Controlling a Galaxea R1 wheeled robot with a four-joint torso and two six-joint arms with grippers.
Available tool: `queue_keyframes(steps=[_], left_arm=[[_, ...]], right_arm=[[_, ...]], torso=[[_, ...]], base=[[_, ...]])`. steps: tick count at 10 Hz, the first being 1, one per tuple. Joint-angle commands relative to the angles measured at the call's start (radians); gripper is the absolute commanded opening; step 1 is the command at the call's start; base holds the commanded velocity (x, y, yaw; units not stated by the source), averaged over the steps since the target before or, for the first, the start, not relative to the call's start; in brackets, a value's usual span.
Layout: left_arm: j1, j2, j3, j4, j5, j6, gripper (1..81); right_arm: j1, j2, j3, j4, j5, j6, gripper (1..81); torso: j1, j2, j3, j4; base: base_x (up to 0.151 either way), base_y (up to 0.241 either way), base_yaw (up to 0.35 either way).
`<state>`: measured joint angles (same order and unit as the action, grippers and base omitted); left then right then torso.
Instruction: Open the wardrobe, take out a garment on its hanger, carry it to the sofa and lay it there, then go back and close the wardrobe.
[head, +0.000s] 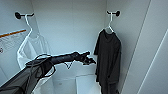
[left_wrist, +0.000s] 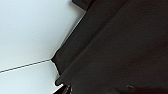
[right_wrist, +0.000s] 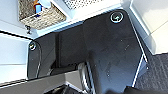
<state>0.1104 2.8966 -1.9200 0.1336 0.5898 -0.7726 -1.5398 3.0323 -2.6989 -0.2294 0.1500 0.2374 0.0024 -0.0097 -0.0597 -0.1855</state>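
Garment hangs lengthwise on its hanger just to the right of our left gripper. We judge that arm nearer; whether its jaws are wide or narrow we cannot tell.

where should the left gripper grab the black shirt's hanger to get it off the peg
Judging by its pose, grip the hanger at the neck just below the hook, above the black T-shirt collar: the only bare part. Come from the front-left, where the left gripper sits, then lift up off the peg.
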Motion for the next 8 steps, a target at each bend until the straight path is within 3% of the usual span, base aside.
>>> queue_keyframes(steps=[1, 3, 5, 8], left_arm=[[-0.278, 0.007, -0.004, -0.106, -0.137, -0.103, 81.1], [-0.329, 0.027, -0.047, -0.163, -0.159, -0.114, 81.1], [-0.372, 0.038, -0.054, -0.225, -0.243, -0.123, 81.1], [-0.424, 0.066, -0.102, -0.319, -0.283, -0.148, 81.1]], right_arm=[[0.046, 0.004, 0.001, 0.015, -0.044, 0.005, 81.1], [0.042, 0.006, 0.001, 0.012, -0.043, 0.005, 81.1], [0.042, 0.01, 0.001, 0.012, -0.043, 0.005, 81.1], [0.04, 0.012, 0.001, 0.036, -0.041, 0.006, 81.1]], torso=[[0.0, 0.0, 0.0, 0.0], [0.0, 0.0, 0.0, 0.0], [0.0, 0.0, 0.0, 0.0], [0.0, 0.001, 0.0, 0.0]], base=[[0.0, 0.0, 0.0], [0.0, 0.0, 0.0], [0.0, 0.0, 0.0], [0.0, 0.0, 0.0]])
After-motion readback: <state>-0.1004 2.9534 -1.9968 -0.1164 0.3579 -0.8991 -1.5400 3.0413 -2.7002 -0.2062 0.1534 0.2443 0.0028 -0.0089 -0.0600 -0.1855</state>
